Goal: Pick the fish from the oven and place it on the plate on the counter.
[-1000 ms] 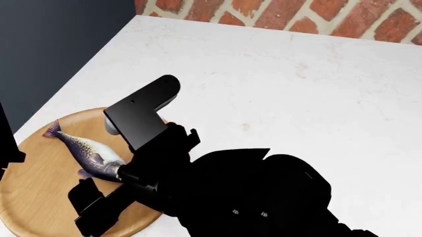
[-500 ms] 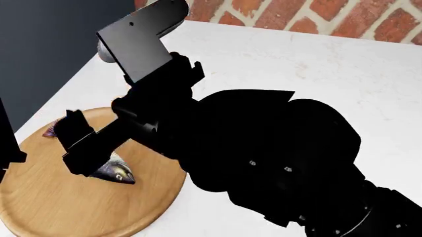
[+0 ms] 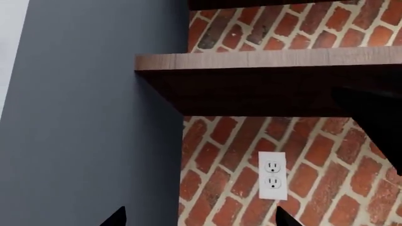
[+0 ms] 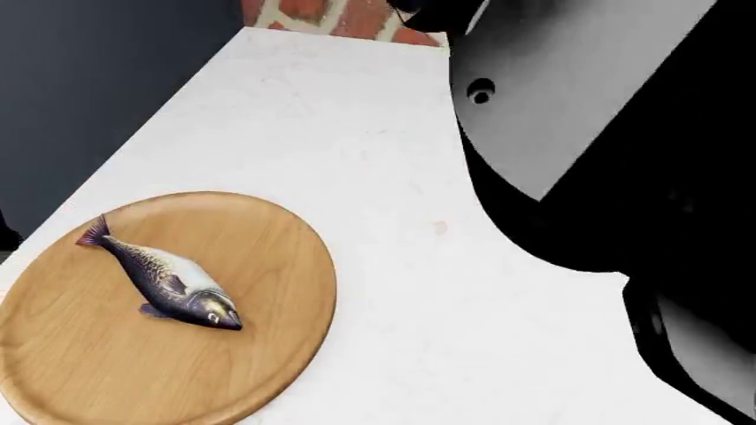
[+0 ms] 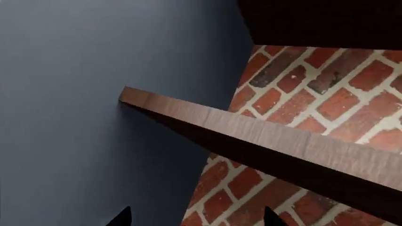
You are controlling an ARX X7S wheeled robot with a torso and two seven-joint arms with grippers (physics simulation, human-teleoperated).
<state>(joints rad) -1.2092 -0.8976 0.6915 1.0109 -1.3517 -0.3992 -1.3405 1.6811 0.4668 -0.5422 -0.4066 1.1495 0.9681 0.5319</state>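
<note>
The fish (image 4: pixel 165 283) lies on the round wooden plate (image 4: pixel 266 257) at the near left of the white counter (image 4: pixel 390 150), tail toward the far left, head toward me. Nothing touches it. The oven is out of view. In the head view a large black and grey arm body (image 4: pixel 614 150) fills the right side; no gripper fingers show there. My left gripper (image 3: pixel 199 220) is raised and faces the brick wall, its two tips wide apart with nothing between them. My right gripper (image 5: pixel 195 219) is likewise open and empty, facing a wooden shelf.
A brown wooden shelf (image 3: pixel 264 61) (image 5: pixel 251 136) juts from the brick wall (image 3: pixel 220 160), with a white power outlet (image 3: pixel 272 175) under it. A dark grey wall (image 4: pixel 106 80) borders the counter on the left. Red brick (image 4: pixel 319 13) backs the counter.
The arm that hung over the plate has let go of the fish and risen up and away to the right. The fish now lies uncovered on the plate.
</note>
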